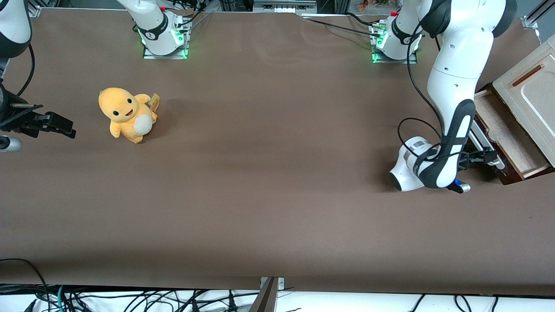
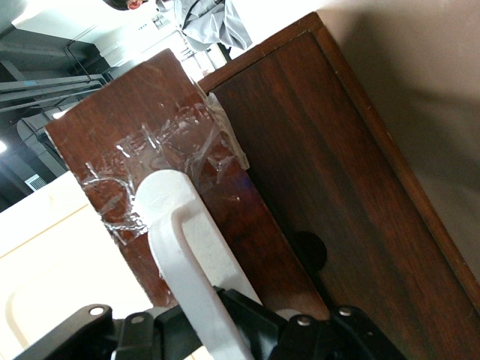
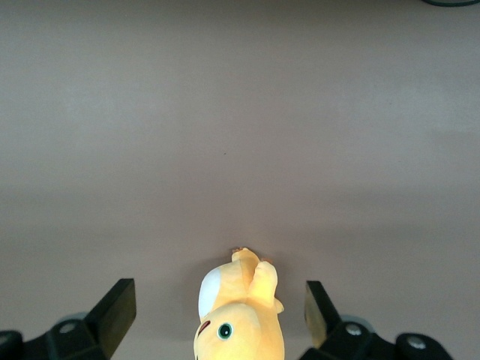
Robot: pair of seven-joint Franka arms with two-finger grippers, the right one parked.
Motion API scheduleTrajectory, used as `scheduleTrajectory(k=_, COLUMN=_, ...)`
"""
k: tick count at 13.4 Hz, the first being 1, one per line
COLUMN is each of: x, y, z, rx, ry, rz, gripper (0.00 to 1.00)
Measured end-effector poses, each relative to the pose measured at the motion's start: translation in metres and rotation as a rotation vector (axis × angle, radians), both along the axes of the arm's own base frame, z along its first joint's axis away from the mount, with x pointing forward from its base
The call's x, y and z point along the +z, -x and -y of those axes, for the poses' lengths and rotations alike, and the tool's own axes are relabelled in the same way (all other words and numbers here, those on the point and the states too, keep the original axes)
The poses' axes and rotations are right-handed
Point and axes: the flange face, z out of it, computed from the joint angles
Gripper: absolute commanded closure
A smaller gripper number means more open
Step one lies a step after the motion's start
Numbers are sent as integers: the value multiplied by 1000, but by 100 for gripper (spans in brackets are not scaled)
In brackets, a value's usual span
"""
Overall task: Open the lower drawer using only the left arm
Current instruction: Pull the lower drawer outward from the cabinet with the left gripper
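Observation:
The lower drawer [image 1: 508, 135] stands pulled out from under the cabinet's cream top panel [image 1: 531, 93], at the working arm's end of the table, and its light beige inside shows. The left arm [image 1: 453, 78] bends down in front of the drawer. Its black gripper [image 1: 488, 157] is at the drawer's pale bar handle [image 1: 478, 138]. In the left wrist view the gripper [image 2: 217, 319] is shut on the white handle [image 2: 176, 240], which rises from between the black fingers [image 2: 259, 319]. The drawer's glossy dark brown front [image 2: 139, 131] carries clear tape.
A yellow plush toy [image 1: 128, 113] sits on the brown table toward the parked arm's end, and it also shows in the right wrist view [image 3: 240, 319]. Beside the taped drawer front lies a second dark brown panel [image 2: 330, 165]. A black cable [image 1: 409, 123] loops beside the left arm's wrist.

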Motion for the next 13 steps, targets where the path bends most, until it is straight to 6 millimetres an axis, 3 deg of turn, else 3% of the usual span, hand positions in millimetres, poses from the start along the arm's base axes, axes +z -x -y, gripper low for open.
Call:
scheduleTrajectory(k=4, x=1, y=-4, z=2, rx=-1, ry=1, rz=10, gripper=92)
scheduleTrajectory(k=6, x=1, y=-4, z=8, rx=-1, ry=9, rz=10, gripper=83)
scheduleTrajectory(k=7, x=1, y=-3, z=11, rx=-1, ry=11, rz=9, gripper=48)
scheduleTrajectory(k=8, x=1, y=-3, z=13, rx=-3, ry=11, rz=9, gripper=0)
scheduleTrajectory(k=13, x=3, y=-4, z=16, rx=-3, ry=9, rz=10, gripper=0)
